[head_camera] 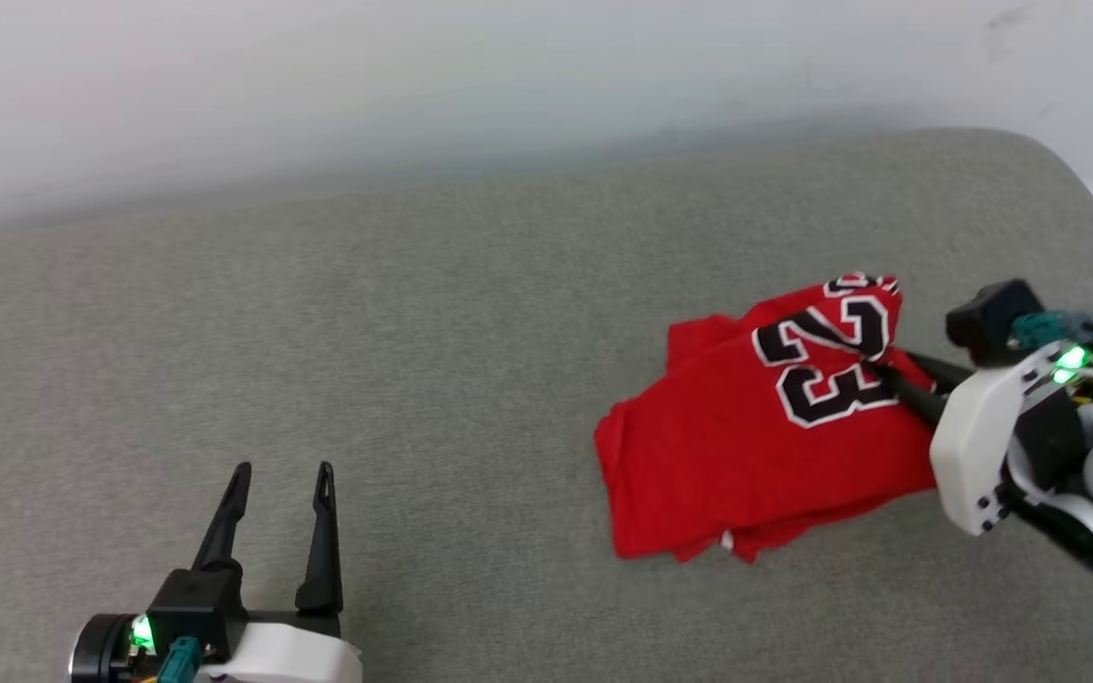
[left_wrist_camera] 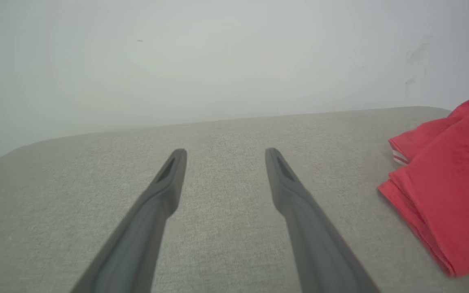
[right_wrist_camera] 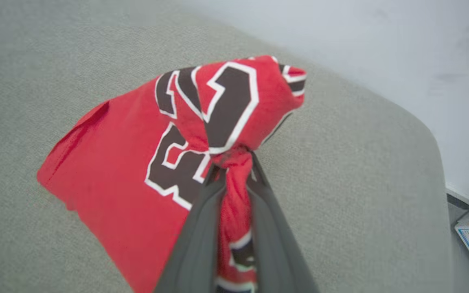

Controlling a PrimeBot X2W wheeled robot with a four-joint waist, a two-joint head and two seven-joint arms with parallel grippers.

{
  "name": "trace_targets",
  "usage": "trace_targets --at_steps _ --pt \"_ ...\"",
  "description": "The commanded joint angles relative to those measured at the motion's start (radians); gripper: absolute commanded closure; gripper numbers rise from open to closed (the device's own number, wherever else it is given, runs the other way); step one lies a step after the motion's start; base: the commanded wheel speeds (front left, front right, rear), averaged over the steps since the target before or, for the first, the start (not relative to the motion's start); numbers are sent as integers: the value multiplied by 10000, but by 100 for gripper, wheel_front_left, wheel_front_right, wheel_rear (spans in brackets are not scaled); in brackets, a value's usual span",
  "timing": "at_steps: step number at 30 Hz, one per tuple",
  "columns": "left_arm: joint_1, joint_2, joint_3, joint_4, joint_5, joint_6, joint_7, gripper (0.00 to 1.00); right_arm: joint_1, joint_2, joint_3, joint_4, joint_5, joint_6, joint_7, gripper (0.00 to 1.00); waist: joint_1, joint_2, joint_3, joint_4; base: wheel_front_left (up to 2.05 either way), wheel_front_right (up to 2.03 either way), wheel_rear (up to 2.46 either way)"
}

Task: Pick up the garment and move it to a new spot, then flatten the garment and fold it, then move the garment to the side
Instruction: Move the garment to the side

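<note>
Two right fingers (right_wrist_camera: 196, 240) pinch the bunched red garment (head_camera: 717, 446); left fingers (left_wrist_camera: 153, 219) stand spread.

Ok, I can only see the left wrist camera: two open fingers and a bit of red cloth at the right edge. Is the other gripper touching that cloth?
Observer: Yes. The right gripper is shut on the garment, with a bunch of red cloth pinched between its fingers.
Operator: Is there a picture on it?
Observer: A big black number 23 with white outlines, right beside the pinch.
Operator: Is it up in the air?
Observer: Yes. The pinched part looks bunched up, and most of it hangs folded over the grey surface.
</note>
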Motion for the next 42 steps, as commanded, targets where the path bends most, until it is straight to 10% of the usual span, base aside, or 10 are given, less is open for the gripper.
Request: trace_targets --at_steps 1,18,35,36,37,42 --pt "-141 65 69 -97 25 -45 -19 0 -252 -160 -209 -75 7 -12 26 100 0 0 393 -347 0 0 0" --pt "-1651 527 520 -1068 180 -351 -19 0 -1654 -1806 -3204 2469 -1292 -13 720 100 0 0 3199 -218 0 0 0" --pt "-2343 529 472 -1365 282 -453 -20 0 -2295 -1353 -6546 4376 -3610 -13 253 100 0 0 4282 31 0 0 0" --pt "-2330 514 475 -1342 282 -433 -18 0 -2287 -1238 -6723 4402 -3803 -15 178 67 0 0 4242 36 0 0 0" --pt "-2302 494 476 -1311 278 -411 -18 0 -2234 -1081 -6854 4447 -3973 -15 149 0 0 0 4183 42 0 0 0" --pt "-2059 421 458 -1169 255 -345 -18 0 -1986 -664 -7553 4420 -4764 -13 -87 0 0 0 3694 104 0 0 0"
